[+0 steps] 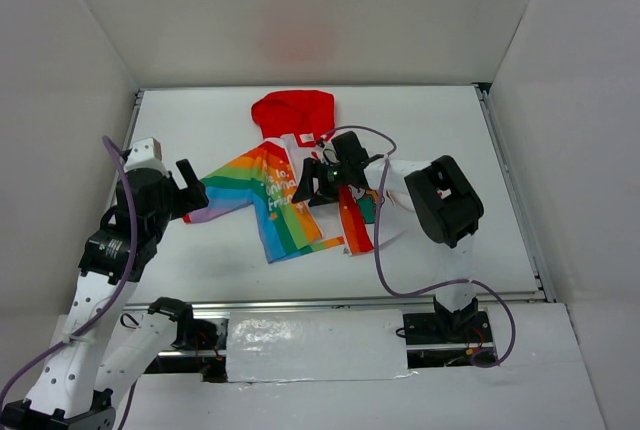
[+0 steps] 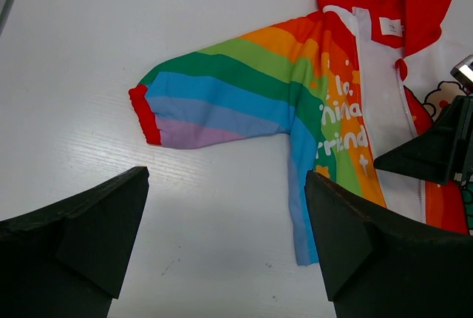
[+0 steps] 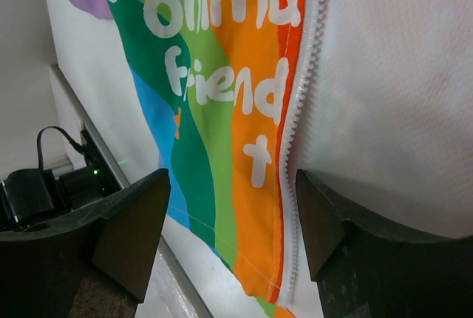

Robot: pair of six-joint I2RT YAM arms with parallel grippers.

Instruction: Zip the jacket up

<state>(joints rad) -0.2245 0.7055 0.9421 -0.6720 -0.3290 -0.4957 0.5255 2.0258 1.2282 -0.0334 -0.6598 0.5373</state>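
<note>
Two open, empty grippers: right gripper [image 3: 230, 201] hovers over the white zip teeth [image 3: 299, 111] of the unzipped red-hooded, rainbow-striped fabric jacket [image 1: 285, 190], mid-frame; left gripper [image 1: 193, 188] sits at left. Next: find the unseen slider and pinch it.

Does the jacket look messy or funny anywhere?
Yes. The jacket lies crooked and unzipped. Its front halves spread apart toward the bottom, and a row of zipper teeth runs unjoined along the orange edge. The rainbow sleeve sticks out sideways. No tear or stain shows.
</note>
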